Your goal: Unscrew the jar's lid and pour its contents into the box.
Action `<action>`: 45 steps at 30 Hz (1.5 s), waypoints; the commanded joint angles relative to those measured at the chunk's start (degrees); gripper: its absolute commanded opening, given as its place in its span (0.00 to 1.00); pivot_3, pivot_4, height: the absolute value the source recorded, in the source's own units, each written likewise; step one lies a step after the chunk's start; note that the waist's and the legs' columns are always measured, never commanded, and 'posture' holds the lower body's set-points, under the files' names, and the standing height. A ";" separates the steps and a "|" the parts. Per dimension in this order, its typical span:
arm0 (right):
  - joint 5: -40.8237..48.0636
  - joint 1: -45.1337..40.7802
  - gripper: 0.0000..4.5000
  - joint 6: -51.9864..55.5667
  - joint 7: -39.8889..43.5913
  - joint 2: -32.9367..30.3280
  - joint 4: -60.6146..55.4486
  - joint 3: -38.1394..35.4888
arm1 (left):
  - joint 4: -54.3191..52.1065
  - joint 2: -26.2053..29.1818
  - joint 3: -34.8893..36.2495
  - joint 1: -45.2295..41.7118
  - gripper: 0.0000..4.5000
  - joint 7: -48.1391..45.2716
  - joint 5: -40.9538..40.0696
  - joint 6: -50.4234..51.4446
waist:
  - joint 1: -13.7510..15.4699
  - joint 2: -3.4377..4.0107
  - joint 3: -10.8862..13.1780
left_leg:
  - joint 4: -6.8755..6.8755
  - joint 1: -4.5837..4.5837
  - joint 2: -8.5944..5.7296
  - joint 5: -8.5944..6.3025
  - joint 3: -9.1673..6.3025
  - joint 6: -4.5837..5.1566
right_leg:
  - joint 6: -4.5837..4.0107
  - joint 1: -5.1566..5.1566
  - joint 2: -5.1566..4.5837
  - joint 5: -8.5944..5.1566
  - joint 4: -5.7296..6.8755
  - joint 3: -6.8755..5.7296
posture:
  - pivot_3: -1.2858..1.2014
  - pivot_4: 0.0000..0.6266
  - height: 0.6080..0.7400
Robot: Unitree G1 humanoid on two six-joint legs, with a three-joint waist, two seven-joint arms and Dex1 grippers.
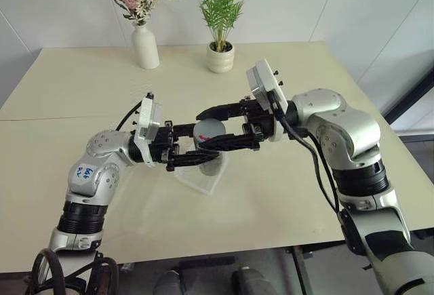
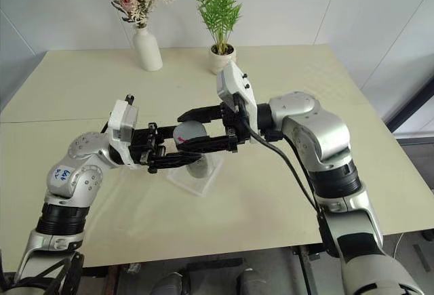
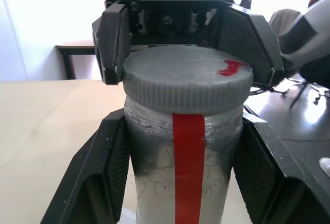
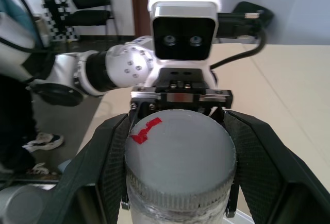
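Vase (image 1: 145, 46) and pot (image 1: 220, 57) well behind.

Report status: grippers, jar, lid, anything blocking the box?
Left gripper shut on jar, held above box. Right gripper shut on lid, lid not yet off. Vase and plant pot far back, nothing blocking.

Pale table (image 1: 285, 193): clear box (image 1: 201, 179) near front; vase (image 1: 145, 46), plant pot (image 1: 220, 57) at back
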 commanded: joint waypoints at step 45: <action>0.57 7.28 0.99 -1.19 -17.05 6.56 -10.49 -1.90 | 1.24 -0.42 5.66 4.40 0.54 1.12 0.28 -3.39 | -1.08 0.00 0.00 | 0.39 -0.01 0.04 -0.01 -0.06 0.01 | 0.00 -0.03 0.00 0.00 0.49 0.04 | 0.52 0.24 1.00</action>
